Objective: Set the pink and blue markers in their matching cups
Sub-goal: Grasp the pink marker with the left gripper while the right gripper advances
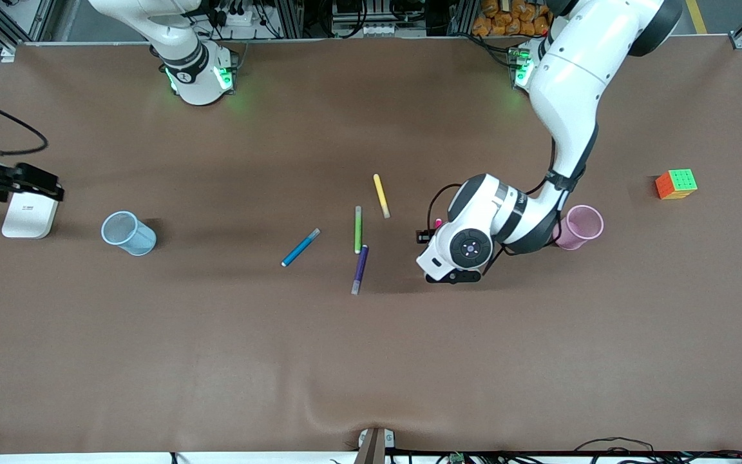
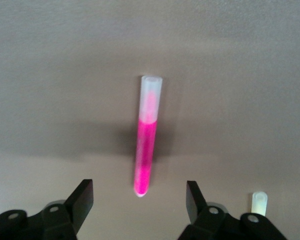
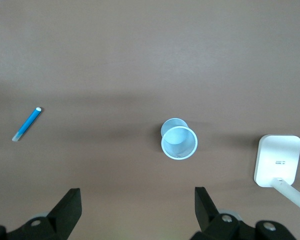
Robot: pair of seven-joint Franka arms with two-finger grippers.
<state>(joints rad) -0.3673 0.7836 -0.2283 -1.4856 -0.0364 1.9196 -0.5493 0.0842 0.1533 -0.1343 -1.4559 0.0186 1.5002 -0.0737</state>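
The front camera hangs high, facing both robot bases across the whole table [image 1: 216,361]. The left wrist camera looks down at a tilt, close over the pink marker [image 2: 146,145]. The right wrist camera looks down from higher, sharing the blue cup [image 3: 179,142] and blue marker [image 3: 28,123] with the front view.

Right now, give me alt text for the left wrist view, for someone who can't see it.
A pink marker lies on the brown table, its pale end pointing away from the left gripper, whose dark fingers stand open on either side of the marker's nearer tip. The pale end of another marker shows beside one finger.
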